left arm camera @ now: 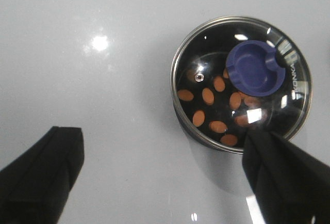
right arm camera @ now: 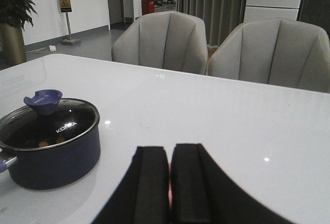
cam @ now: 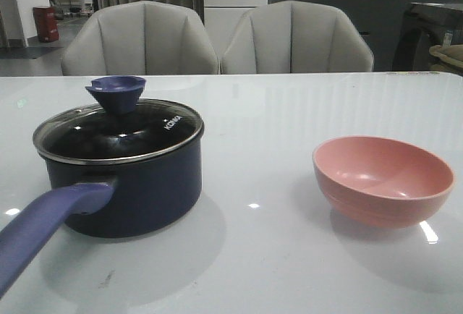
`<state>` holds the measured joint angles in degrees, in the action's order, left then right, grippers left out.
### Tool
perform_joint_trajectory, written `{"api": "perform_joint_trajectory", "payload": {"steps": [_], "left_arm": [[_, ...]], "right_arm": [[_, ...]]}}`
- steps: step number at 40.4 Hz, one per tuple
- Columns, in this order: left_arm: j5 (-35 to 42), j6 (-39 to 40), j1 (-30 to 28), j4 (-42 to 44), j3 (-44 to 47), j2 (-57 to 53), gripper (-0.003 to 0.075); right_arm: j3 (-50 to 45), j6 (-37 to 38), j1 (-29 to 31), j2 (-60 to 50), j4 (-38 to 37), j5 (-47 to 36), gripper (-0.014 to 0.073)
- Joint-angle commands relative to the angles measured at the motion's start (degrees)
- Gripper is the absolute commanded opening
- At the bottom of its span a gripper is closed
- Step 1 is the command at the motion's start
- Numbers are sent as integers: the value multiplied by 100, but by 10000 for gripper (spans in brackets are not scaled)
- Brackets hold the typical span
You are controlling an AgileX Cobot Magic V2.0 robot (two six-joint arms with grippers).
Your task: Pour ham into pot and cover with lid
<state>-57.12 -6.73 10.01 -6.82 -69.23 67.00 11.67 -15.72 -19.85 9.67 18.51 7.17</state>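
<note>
A: What sits nearest on the worktop (cam: 289,270)?

B: The pot (cam: 137,187), on the left side in the front view, its long handle (cam: 43,223) pointing toward the camera. The lid (cam: 119,134) rests on its rim, knob (cam: 116,91) up, white lettering on the glass.

A: And inside the pot?

B: The left wrist view looks straight down through the glass: the ham (left arm camera: 208,96) lies scattered over the black bottom, flat orange pieces, a few partly under the knob.

A: The bowl (cam: 383,178)?

B: To the right, well apart from the pot, upright. Its pink inside shows only a couple of highlights; nothing lies in it that I can see.

A: The hands?

B: The left hand (left arm camera: 165,172) hangs above the worktop with its fingers (left arm camera: 44,175) spread wide, grasping nothing; the pot lies beside one fingertip in that view, which overlaps the rim from above. The right hand (right arm camera: 169,188) has its two fingers pressed together, clenched with only a sliver of the pink bowl behind visible between them, the pot off to its left.

A: Farther back?

B: Two grey chairs (cam: 141,39) stand behind the worktop's far edge.
</note>
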Motion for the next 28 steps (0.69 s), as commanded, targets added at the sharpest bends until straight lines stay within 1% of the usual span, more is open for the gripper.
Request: {"api": "perform_joint_trajectory", "payload": {"steps": [1,9,18,28], "left_arm": [[778,-6,-7,-105,467,-769,649],[1492,-6,-7,-105,1764,-2237,649],[2615,-6,-7,-105,3095,-4102,649],[3007,-6,-7,-105,4324,-5966,648]], "right_arm": [[149,-43,-2,45,14,-476,185],[149,-43,-2,45,14,-476,185],[149,-43,-2,45,14,-476,185],[149,-43,-2,45,14,-476,185]]}}
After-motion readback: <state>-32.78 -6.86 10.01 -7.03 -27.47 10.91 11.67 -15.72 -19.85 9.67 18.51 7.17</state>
